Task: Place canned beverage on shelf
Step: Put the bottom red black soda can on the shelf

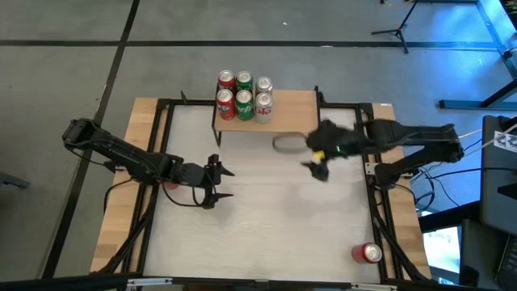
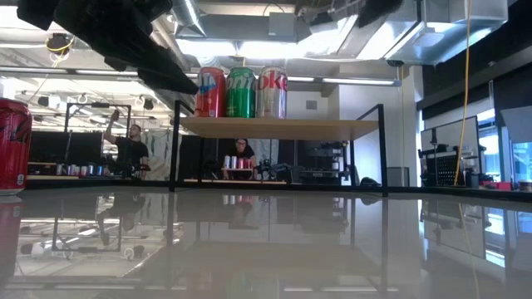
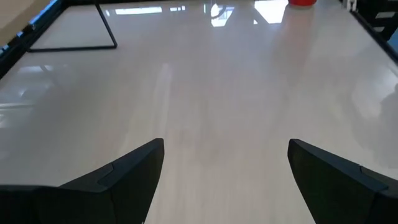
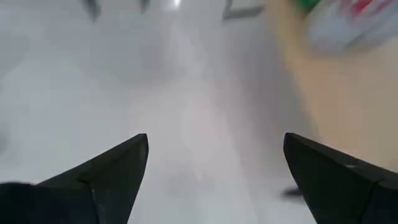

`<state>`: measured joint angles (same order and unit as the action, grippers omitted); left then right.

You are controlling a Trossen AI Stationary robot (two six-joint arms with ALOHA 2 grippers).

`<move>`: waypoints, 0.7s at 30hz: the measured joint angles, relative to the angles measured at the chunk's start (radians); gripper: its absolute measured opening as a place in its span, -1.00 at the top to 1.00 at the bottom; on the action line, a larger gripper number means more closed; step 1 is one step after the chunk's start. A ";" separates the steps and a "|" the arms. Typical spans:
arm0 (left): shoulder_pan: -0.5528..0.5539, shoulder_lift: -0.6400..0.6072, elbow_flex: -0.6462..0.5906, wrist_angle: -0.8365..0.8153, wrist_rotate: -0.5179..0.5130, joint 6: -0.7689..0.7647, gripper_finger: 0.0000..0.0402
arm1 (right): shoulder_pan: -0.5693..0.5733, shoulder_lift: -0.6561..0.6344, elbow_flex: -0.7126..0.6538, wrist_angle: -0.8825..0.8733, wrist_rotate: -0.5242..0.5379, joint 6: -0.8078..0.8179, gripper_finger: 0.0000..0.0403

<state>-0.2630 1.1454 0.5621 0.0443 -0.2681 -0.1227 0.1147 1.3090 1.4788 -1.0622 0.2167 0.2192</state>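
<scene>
leftward, the left gripper (image 1: 216, 183) waits open over bare surface (image 1: 258, 226). six cans (image 1: 243, 94) fill the shelf's (image 1: 287, 109) left end. the right gripper (image 1: 317, 158), open and empty, hangs beside the shelf's front edge; a red can (image 1: 366, 253) lies near the surface's right rail.

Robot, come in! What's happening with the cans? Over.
Both grippers, left and right, open, empty. Six cans on shelf. Two red cans left on table.

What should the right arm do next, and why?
Probably swing toward the red can lying at the table's near right corner: the right end effector is open and empty, six cans already sit on the shelf, with room beside them.
</scene>
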 joint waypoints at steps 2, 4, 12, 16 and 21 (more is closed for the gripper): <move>0.000 0.000 0.000 0.017 0.000 0.001 -0.65 | 0.069 0.000 0.000 -0.065 -0.001 0.068 -0.84; 0.000 0.000 0.000 0.051 0.000 0.001 -0.65 | 0.136 0.000 -0.002 -0.118 0.000 0.131 -0.84; 0.000 0.004 0.000 0.173 -0.007 0.054 -0.65 | 0.441 0.001 -0.002 -0.291 0.131 0.410 -0.84; 0.000 0.038 0.000 0.301 0.000 0.063 -0.65 | 0.594 0.001 -0.002 -0.352 0.186 0.610 -0.84; -0.010 0.128 0.000 0.438 -0.002 0.039 -0.65 | 0.767 0.002 -0.002 -0.364 0.218 0.886 -0.84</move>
<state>-0.2731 1.2730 0.5621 0.4818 -0.2703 -0.0834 0.8813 1.3113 1.4773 -1.4261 0.4346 1.1049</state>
